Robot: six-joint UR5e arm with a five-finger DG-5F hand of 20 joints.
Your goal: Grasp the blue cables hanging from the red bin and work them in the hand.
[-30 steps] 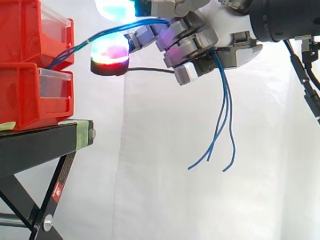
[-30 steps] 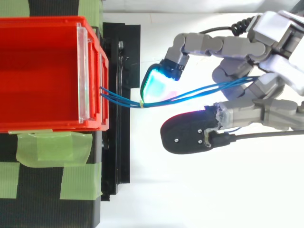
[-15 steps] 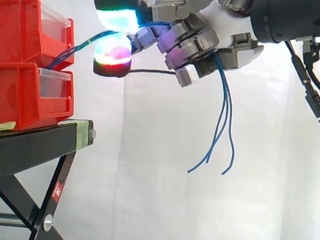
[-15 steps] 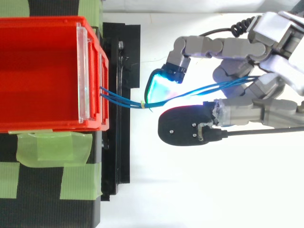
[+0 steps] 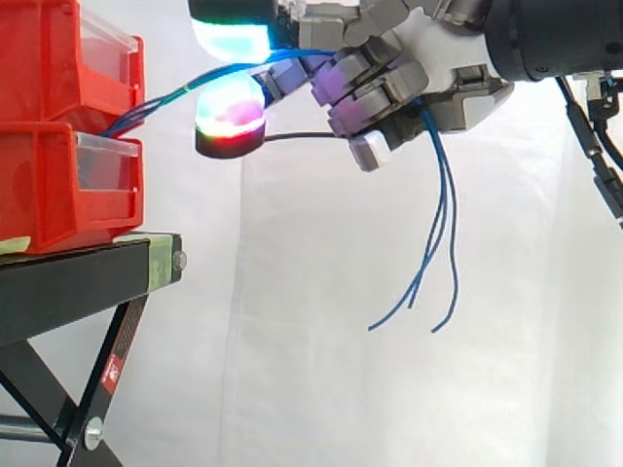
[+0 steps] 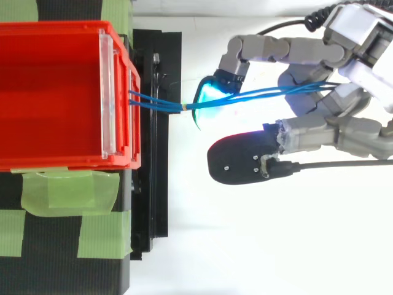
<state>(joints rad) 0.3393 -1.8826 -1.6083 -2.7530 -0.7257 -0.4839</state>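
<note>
Two red bins are stacked at the left edge of the side view, an upper bin (image 5: pixel 44 58) on a lower bin (image 5: pixel 44 190), each with one clear front panel. They rest on the black stand (image 5: pixel 78 284), before the white curtain (image 5: pixel 292 370). From above, the top bin's rim (image 6: pixel 61 163) fills the upper left of the frame. Several strips of green tape (image 6: pixel 67 190) lie on the stand below it.

The blue cables (image 6: pixel 258 95) leave the front of the lower bin. They run rightward through open air to the hand (image 5: pixel 384 88), which sits at the upper right in both views. One small pale tie (image 6: pixel 183 108) bunches the strands just off the bin. Beyond the hand the cables drop toward the middle of the side view. There, three loose ends (image 5: pixel 446 204) hang free, clear of the stand.

The hand (image 6: pixel 319 132) is closed around the cables, its curled fingers trapping them against the palm. Two pads reach toward the bins. One glows cyan (image 6: pixel 207 101) and touches the strands from above. The other shows red and magenta (image 5: pixel 231 112) and sits just below them.
</note>
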